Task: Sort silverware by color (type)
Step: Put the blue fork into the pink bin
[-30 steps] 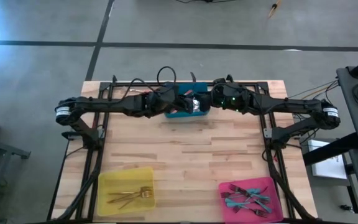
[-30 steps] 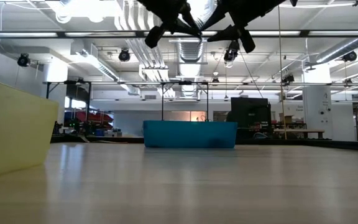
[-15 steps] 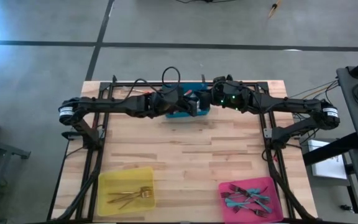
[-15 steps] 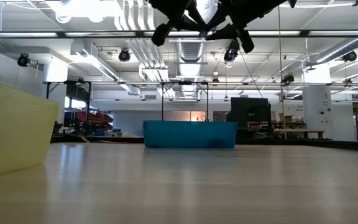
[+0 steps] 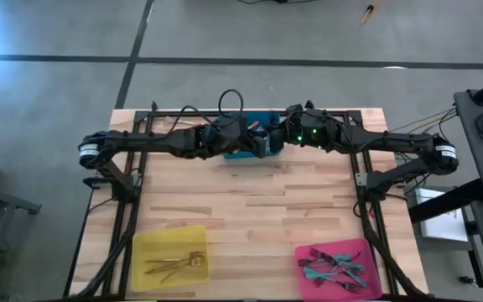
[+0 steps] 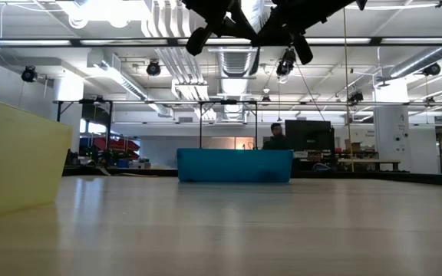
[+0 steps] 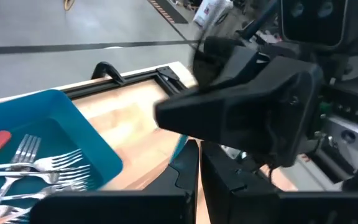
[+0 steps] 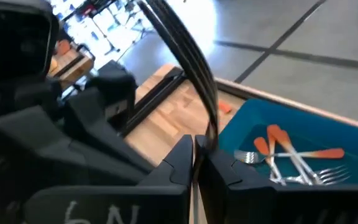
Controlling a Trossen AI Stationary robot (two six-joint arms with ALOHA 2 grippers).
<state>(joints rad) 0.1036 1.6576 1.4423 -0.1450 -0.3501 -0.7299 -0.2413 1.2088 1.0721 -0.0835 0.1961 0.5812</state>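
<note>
Both arms meet high above the blue bin at the table's far middle. My left gripper is shut, and a thin teal sliver shows beside its fingertips. My right gripper is shut too, nose to nose with the left gripper. Red-orange-handled forks lie flat in the blue bin. Gold forks lie in the yellow bin. Teal and red forks lie mixed in the pink bin. My left gripper has the teal sliver right at its fingertips, but I cannot tell whether it holds it. My right gripper comes level from the table's right against the left gripper's tips, and holds a long dark utensil between its fingers.
A long dark utensil curves from between the fingertips of my right gripper. The wooden table's middle lies bare between the bins. In the low view, a person shows in the room behind the blue bin.
My right gripper has shut and rolled a little, staying above the blue bin against the left gripper. A person has come into the low view behind the blue bin.
</note>
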